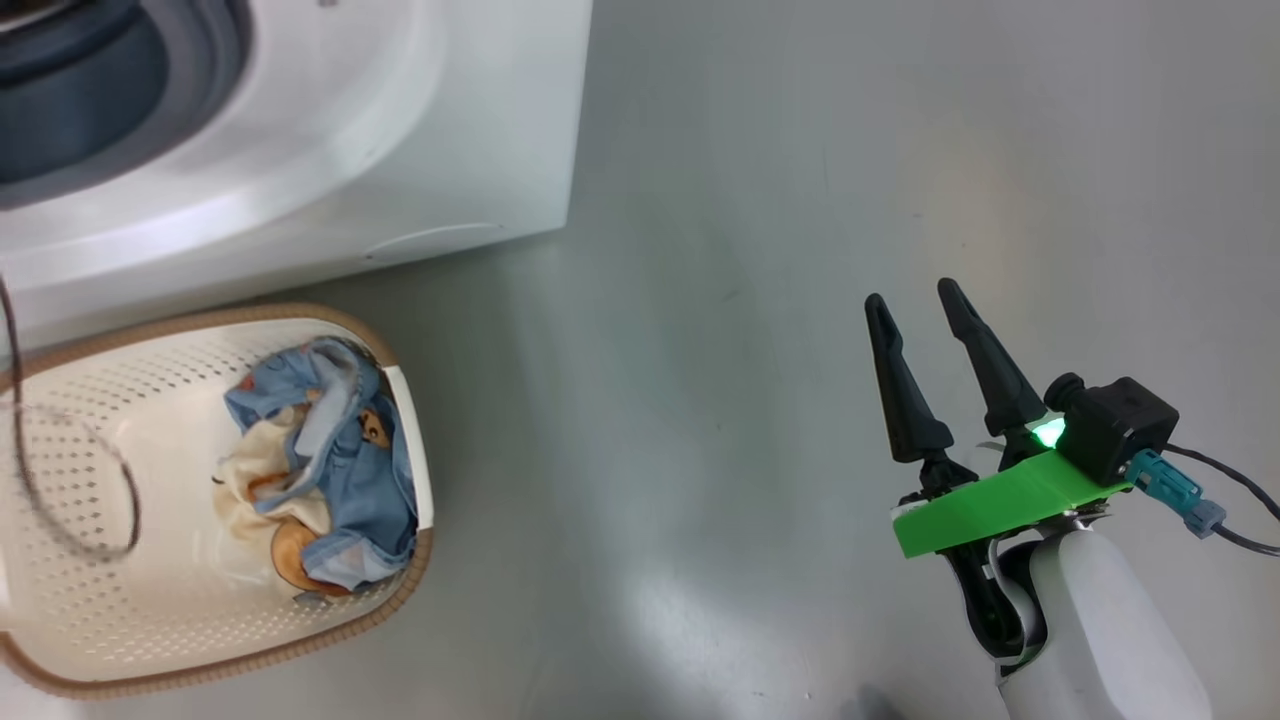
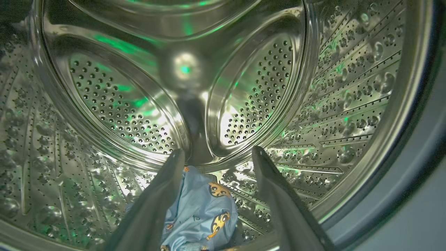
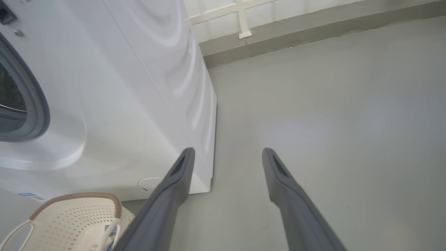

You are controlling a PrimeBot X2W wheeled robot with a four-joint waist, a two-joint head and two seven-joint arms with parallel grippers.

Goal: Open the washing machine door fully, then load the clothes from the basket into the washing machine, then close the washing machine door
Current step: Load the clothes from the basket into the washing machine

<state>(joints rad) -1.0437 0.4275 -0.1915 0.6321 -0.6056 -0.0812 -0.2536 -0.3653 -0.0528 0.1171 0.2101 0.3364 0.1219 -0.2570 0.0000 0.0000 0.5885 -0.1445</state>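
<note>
The white washing machine [image 1: 330,150] stands at the upper left of the head view, its grey gasket [image 1: 110,90] around an open mouth. Inside the steel drum [image 2: 331,104], my left gripper [image 2: 217,155] is open, and a light blue printed piece of the clothes [image 2: 200,212] lies on the drum floor below its fingers. The cream basket [image 1: 110,560] with a brown rim sits on the floor before the machine and holds blue and cream clothes [image 1: 330,470]. Off to the right my right gripper [image 1: 915,295] hangs open over bare floor. The door is out of view.
Grey floor [image 1: 750,300] stretches right of the machine. A low wall base and white window frame [image 3: 244,21] lie beyond it in the right wrist view. The round flap [image 3: 148,183] sits low on the machine's front by the basket [image 3: 69,216]. A dark cable [image 1: 60,480] loops over the basket.
</note>
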